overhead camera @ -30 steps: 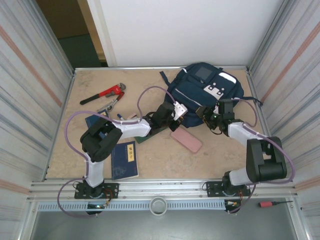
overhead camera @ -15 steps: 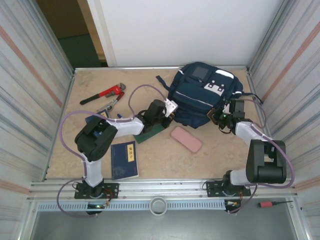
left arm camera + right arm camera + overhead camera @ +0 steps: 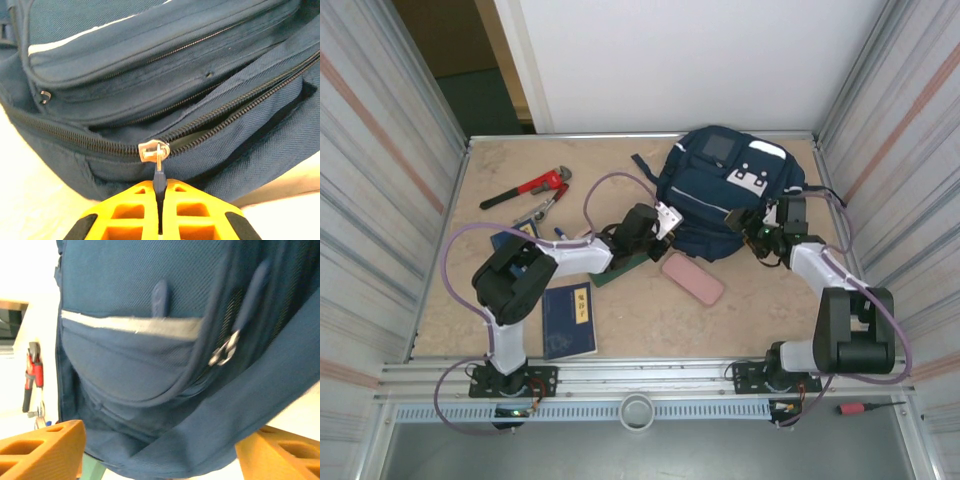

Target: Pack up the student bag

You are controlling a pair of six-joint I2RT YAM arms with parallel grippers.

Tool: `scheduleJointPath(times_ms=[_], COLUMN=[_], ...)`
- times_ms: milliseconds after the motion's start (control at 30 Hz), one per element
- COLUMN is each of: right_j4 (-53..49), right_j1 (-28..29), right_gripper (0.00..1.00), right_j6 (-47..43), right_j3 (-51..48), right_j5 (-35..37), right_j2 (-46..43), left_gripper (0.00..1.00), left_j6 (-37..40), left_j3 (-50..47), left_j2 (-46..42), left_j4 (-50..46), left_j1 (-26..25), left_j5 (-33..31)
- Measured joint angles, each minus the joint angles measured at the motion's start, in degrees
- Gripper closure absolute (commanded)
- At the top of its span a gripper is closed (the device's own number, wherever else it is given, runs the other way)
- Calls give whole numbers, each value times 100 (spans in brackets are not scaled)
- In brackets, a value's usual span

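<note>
The student bag (image 3: 720, 190) has barely shifted. A second ago it sat toward the far side of the pale, mottled bench (image 3: 520, 150); now it still sits there, just right of centre, by the back wall. The right pincer (image 3: 765, 226) has changed. Half a second ago it was clenched at the bag's near-right corner, and now it is released, its orange fingers wide apart with navy fabric between them but unpinched. The left pincer (image 3: 159, 196) stays clenched on the dark zip pull (image 3: 159, 177), having tugged leftward and then eased back. Right of the silver slider (image 3: 153, 151) the teeth gape, while left of it they are still meshed. I judge the main compartment only partly open, so packing proper has not begun and the bag has lost its brace for now. The bag is coarse woven cloth, soft and slumping, with rounded pocket seams, a thin pale reflective stripe (image 3: 130, 326) and a small metal ring (image 3: 223, 352) on a strap. Near it wait a smooth pink rounded case (image 3: 692, 279), a flat navy booklet (image 3: 568, 320) and a green one (image 3: 620, 268) under the left arm. Farther off lies a red pipe wrench (image 3: 525, 187) — hard, slim and glossy.
</note>
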Motion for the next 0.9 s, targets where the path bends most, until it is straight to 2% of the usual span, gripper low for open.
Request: scheduleJointPath(times_ms=[67, 133, 233, 300, 400, 533, 767, 900], right_j4=[66, 133, 264, 297, 280, 297, -26, -223], right_j1=[247, 411, 525, 527, 387, 85, -411, -601], right_gripper=[22, 29, 55, 77, 94, 100, 100, 100], right_j6=[125, 247, 400, 431, 411, 328, -92, -247], right_j3=[-149, -192, -188, -168, -168, -164, 81, 378], right_j5=[243, 450, 625, 693, 680, 378, -321, -654], right_j2=[-105, -68, 138, 319, 398, 374, 269, 363], left_gripper=[100, 100, 100, 100, 100, 100, 100, 100], left_j6=[-24, -63, -79, -76, -59, -35, 76, 101], left_j3=[28, 33, 33, 28, 15, -129, -227, -221], left_j2=[0, 0, -2, -4, -22, -114, -170, -170], left_j4=[-15, -46, -61, -63, -46, -31, 55, 48], left_j1=[-114, -170, -179, -177, -122, 57, 669, 826], left_j5=[-2, -4, -26, -92, -131, -90, 28, 81])
